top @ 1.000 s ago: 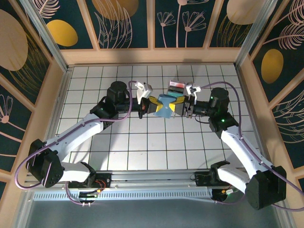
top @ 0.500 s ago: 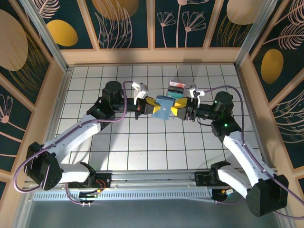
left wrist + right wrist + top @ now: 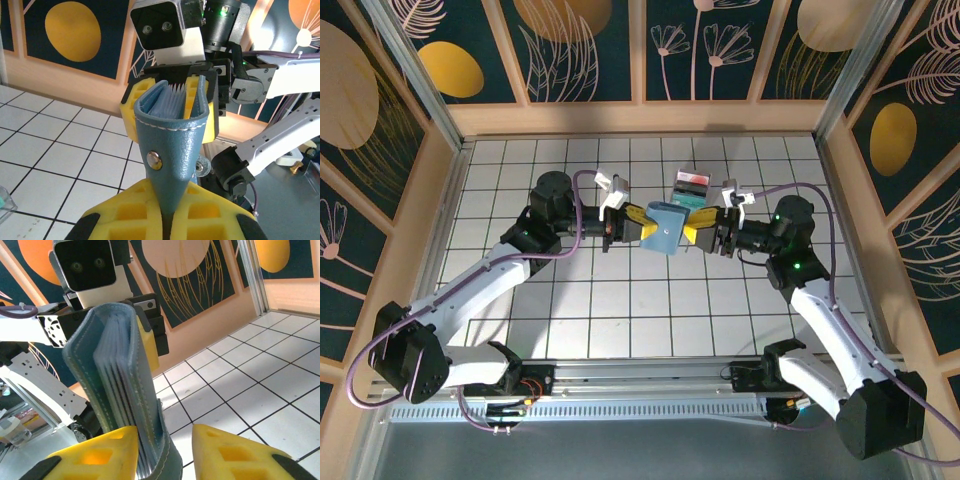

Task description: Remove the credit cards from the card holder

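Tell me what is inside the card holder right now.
Inside the card holder, a fan of slate-blue pockets shows. No card edge is visible; anything tucked within the pockets is covered.

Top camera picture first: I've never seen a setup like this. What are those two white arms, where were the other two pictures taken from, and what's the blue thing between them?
Those are two robot arms bolted at the near edge of a tiled table. The top view looks down from above and behind them. The other two pictures come from a camera on each wrist, so the yellow foam pads up close are that arm's own. The blue thing is a soft card holder, held in the air. The left gripper is clamped on one end. The right gripper straddles the fanned-open end, with a gap beside one pad. A clear tray lies on the table behind.
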{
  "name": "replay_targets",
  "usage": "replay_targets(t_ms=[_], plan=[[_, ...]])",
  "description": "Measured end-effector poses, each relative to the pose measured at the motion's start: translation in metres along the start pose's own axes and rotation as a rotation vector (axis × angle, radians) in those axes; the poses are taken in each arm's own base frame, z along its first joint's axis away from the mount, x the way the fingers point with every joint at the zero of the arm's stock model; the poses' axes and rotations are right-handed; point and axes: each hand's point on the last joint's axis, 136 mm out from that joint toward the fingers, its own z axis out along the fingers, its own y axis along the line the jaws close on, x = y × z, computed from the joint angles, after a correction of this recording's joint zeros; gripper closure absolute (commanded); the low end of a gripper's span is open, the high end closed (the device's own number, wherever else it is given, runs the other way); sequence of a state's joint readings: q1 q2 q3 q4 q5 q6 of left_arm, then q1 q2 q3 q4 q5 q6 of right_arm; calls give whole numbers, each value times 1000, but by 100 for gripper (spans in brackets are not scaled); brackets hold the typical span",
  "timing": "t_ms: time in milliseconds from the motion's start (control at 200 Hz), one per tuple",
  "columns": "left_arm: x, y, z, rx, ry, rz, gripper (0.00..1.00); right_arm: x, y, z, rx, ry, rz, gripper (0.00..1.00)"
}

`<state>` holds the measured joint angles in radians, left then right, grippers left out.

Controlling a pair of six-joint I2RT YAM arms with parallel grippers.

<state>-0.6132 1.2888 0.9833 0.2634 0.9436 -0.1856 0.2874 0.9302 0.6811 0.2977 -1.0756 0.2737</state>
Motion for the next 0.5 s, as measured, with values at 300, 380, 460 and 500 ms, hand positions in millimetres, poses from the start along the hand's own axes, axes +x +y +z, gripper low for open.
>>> replay_targets(t_ms=[300,380,460,500], plan=[[-6,-7,-2,21,-17,16,100,-1,-1,1,-2,-5,7,69],[-6,-7,-2,21,-16,10,100,0,-1,3,-9,-1,14,68],[-6,-7,-2,21,-16,2,100,3,2,7,-23,9,19,67],[-6,-7,-2,21,-16,-1,100,4,2,8,-28,13,22,67]])
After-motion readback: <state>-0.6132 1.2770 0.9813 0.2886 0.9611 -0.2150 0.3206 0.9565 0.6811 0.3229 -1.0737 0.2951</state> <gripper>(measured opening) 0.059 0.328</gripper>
